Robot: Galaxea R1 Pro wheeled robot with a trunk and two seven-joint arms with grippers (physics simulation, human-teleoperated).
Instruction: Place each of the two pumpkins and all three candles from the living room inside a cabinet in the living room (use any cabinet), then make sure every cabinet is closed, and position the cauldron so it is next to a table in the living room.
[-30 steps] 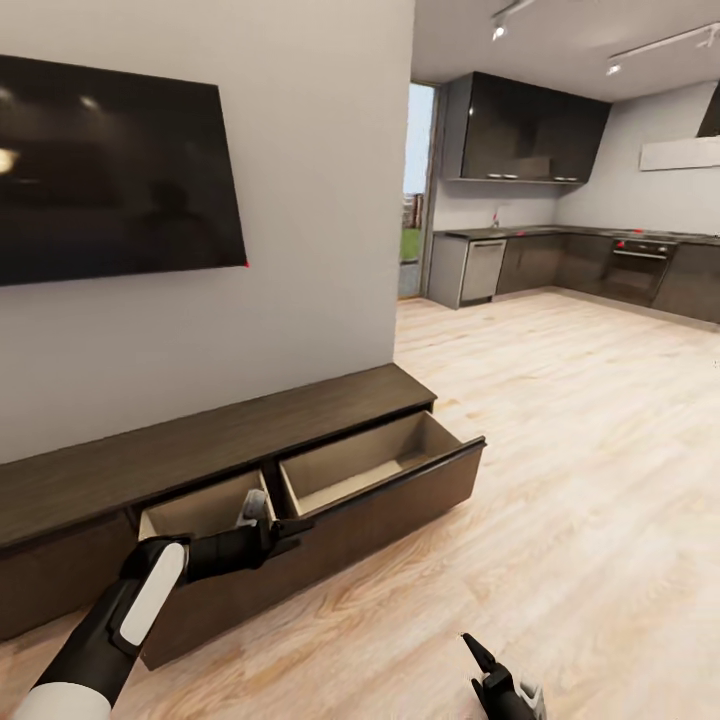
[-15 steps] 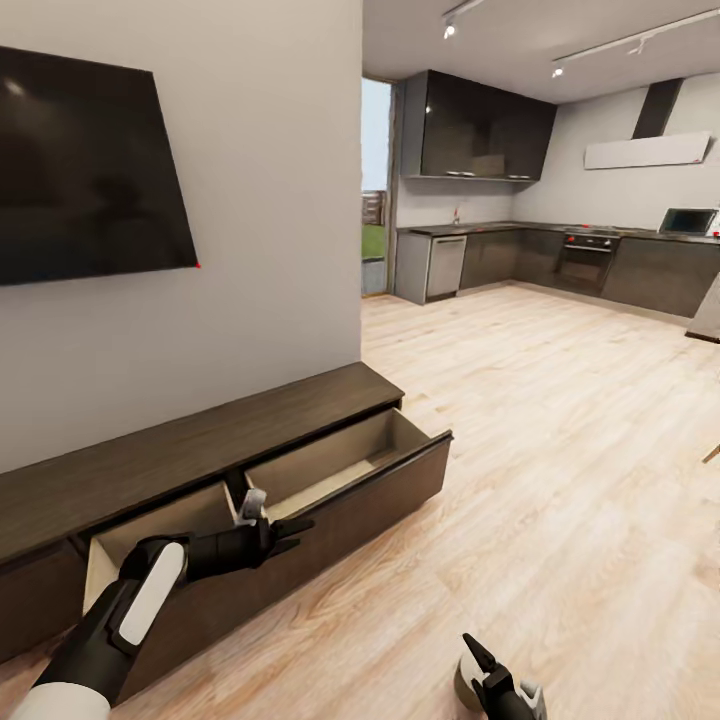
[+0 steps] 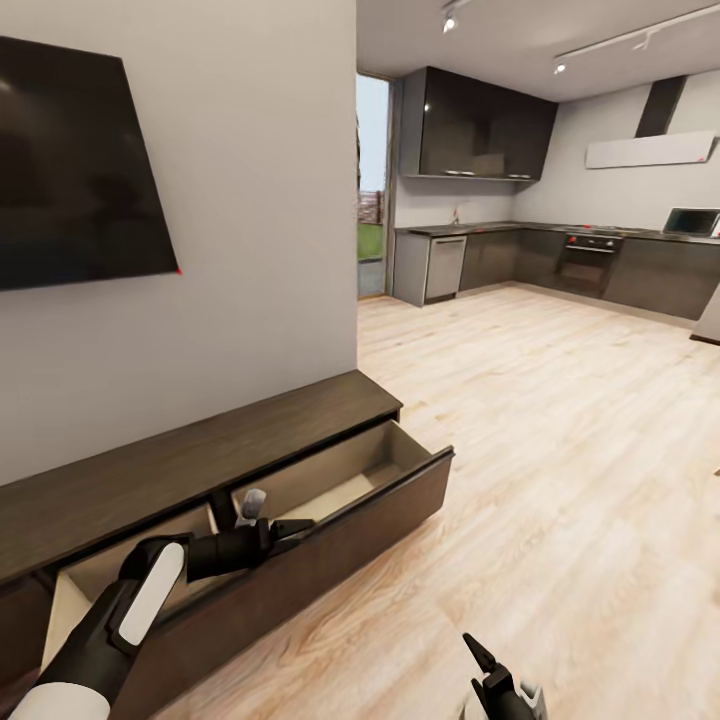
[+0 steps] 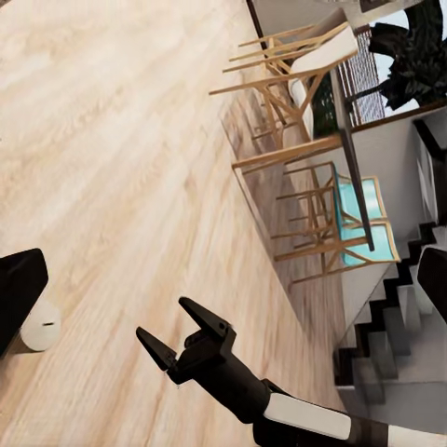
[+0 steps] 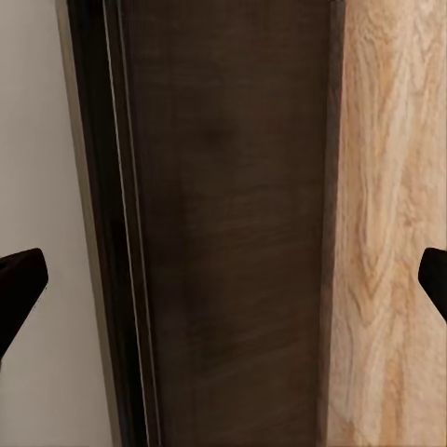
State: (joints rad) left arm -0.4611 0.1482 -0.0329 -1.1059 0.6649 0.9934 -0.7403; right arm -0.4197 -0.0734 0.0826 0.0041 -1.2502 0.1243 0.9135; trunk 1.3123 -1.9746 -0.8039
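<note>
Cabinet low against wall, long axis along it, two drawers pulled out toward floor. Left tool over drawer edge, arm stretched forward, spread wide, empty. Right tool low over floor, wide, empty.

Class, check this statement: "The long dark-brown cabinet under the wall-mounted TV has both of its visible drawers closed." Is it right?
Not quite. The cabinet does sit under the TV, but both visible drawers are pulled open, showing pale interiors; the head view shows this, with the left gripper hanging over them.
</note>
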